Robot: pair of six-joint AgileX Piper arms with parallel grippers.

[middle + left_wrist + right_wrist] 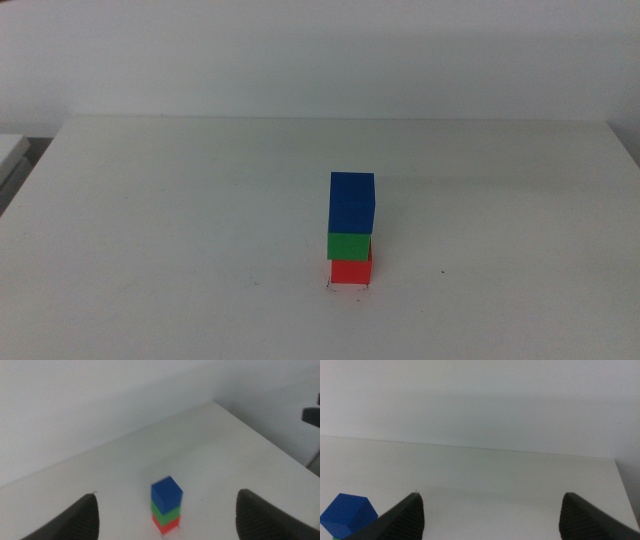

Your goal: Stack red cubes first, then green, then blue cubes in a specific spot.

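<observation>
A stack of three cubes stands on the white table: the red cube (351,271) at the bottom, the green cube (349,245) on it, the blue cube (352,202) on top. The red cube sits on the spot, whose two tiny black marks (349,288) show at its front edge. The left wrist view shows the stack too: blue (166,494), green (165,512), red (167,523). My left gripper (167,515) is open, jaws wide apart, back from the stack. My right gripper (492,517) is open and empty; the blue cube (347,515) shows beside one jaw. Neither arm shows in the middle view.
A lone tiny dark speck (443,272) lies on the table right of the stack. The table's far edge (340,119) meets a white wall. A grey object (10,150) sits off the table's left side.
</observation>
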